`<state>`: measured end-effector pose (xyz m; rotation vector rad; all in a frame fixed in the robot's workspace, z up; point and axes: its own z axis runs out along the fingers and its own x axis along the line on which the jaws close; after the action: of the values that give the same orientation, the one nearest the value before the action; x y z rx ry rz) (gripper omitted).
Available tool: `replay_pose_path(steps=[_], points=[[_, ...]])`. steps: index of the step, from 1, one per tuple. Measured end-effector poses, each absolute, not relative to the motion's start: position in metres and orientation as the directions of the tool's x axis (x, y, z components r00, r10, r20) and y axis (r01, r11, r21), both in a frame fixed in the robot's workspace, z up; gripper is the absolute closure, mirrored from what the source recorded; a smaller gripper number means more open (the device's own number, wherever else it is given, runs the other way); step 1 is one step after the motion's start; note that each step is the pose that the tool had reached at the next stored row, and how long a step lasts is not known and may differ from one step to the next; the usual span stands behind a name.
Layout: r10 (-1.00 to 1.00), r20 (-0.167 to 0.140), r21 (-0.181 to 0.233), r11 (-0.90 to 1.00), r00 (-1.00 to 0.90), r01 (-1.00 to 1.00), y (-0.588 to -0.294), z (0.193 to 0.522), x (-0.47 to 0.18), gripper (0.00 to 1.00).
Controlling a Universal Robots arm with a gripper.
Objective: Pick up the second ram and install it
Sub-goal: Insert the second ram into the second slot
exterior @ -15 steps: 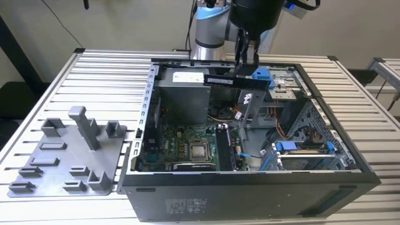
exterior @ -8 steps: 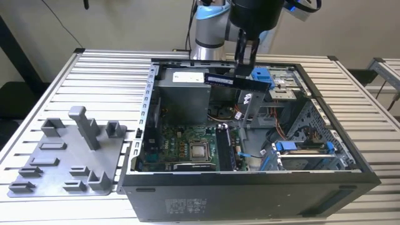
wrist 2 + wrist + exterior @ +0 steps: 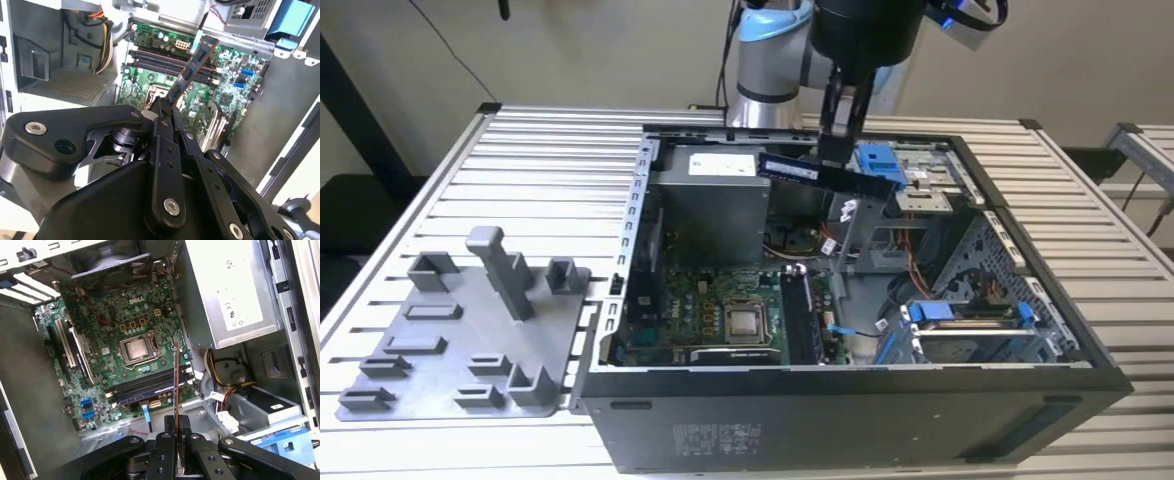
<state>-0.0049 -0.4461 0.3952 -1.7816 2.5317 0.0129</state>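
The second ram (image 3: 790,169) is a thin dark stick hanging level above the open computer case (image 3: 854,425). My gripper (image 3: 835,163) is shut on it near its middle. In the second wrist view the ram (image 3: 196,62) sticks out from the gripper (image 3: 163,108) over the green motherboard (image 3: 235,85), above the long black slots (image 3: 160,60). Seen edge-on in the first wrist view, the ram (image 3: 176,380) rises from the gripper (image 3: 177,437) and hangs over the slots (image 3: 145,385) without touching them.
A grey plastic tray (image 3: 454,345) with upright posts lies on the slatted table at the exterior view's left, beside the case. Inside the case are a grey power supply (image 3: 707,200), the processor socket (image 3: 744,322), bundled cables (image 3: 222,390) and blue drive brackets (image 3: 961,315).
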Motion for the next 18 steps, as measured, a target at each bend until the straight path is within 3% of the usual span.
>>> replay_pose_path(steps=[18], points=[[-0.808,-0.041,-0.020,0.588,-0.587,-0.808,-0.4462,0.3944,-0.0050,0.86]])
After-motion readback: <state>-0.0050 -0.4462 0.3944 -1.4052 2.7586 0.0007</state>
